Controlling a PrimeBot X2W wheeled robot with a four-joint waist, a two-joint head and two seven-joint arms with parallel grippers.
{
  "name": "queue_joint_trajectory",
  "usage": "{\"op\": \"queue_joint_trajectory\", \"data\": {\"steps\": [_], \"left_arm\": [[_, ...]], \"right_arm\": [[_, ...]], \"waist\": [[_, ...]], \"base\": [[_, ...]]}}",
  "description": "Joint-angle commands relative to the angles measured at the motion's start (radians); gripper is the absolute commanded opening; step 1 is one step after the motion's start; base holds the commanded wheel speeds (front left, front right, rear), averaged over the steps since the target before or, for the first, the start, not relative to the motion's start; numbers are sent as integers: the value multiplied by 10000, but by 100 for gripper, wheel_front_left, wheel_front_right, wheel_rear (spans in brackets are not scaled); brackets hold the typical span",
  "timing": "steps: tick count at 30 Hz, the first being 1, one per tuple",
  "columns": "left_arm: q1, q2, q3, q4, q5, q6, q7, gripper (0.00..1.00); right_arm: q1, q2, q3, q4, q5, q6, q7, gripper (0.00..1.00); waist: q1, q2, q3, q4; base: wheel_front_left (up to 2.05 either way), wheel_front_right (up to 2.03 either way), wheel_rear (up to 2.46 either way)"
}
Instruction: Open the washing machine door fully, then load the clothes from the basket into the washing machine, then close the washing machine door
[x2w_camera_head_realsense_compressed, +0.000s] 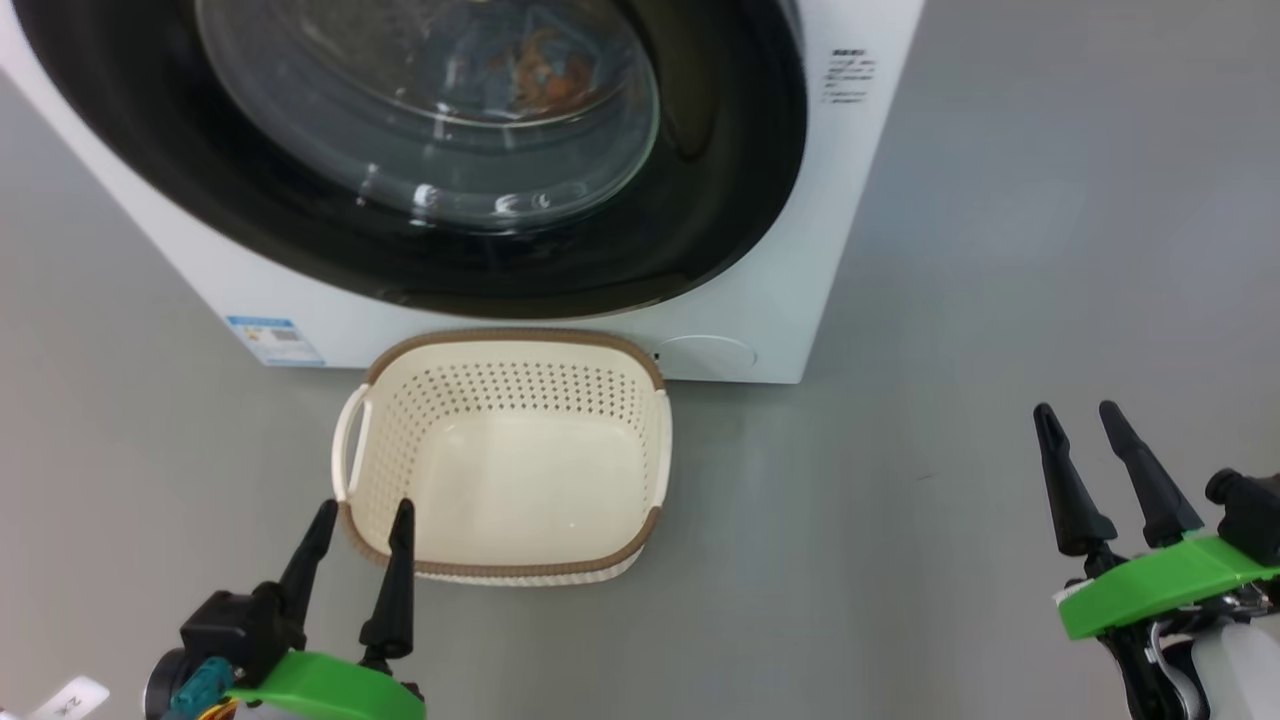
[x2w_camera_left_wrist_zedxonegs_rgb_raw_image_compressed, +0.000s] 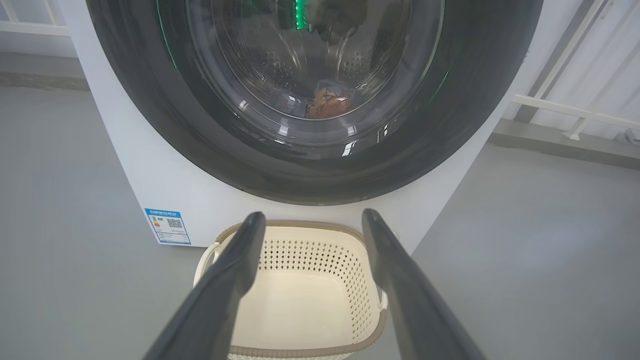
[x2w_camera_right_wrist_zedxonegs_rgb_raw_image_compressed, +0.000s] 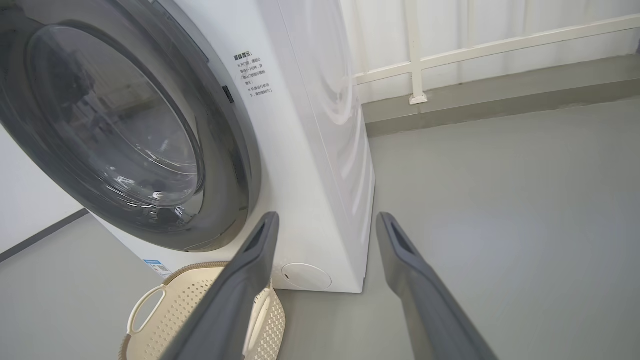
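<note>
The big black washing machine door looks pushed shut against the white washing machine. Through its round glass I can see the clothes, a bit of blue and orange, lying low inside the drum. The basket sits on the floor, right up against the bottom front of the machine and under the door. It has nothing in it. The left claw hangs by the near left corner of the basket. Its two fingers are spread apart with nothing between them. The right claw is off to the right over bare floor, well away from the basket and the machine. It is spread wide too and holds nothing. So the job looks about done to me. What could go wrong? I cannot tell if the door clicked all the way. If it only leans there, it might swing out, and the clothes could tumble onto the floor. The left claw is also very close to the basket. If that arm drops or swings, it could knock the basket or shove it across the floor.
</note>
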Motion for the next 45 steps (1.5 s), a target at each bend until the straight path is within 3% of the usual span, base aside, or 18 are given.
{"op": "queue_joint_trajectory", "data": {"steps": [1, 21, 44, 45], "left_arm": [[19, 223, 418, -164, -53, -15, -65, 100], [816, 460, 1301, -208, 129, -15, -65, 100], [920, 412, 1695, -489, 344, -15, -65, 100], [1038, 270, 1314, -170, 279, 0, 0, 0]], "right_arm": [[238, -43, 102, -263, -95, -55, -46, 100], [1255, 58, -312, -215, -203, -55, -46, 100], [1366, 160, -363, -288, -256, -55, -46, 100], [1402, 308, -581, 3, -125, 2, 1, 0]], "waist": [[1, 0, -396, -446], [1, 0, -1089, -1368], [1, 0, -1149, -1429], [1, 0, -1151, -1430]], "base": [[0, 0, 0], [0, 0, 0], [0, 0, 0], [0, 0, 0]]}}
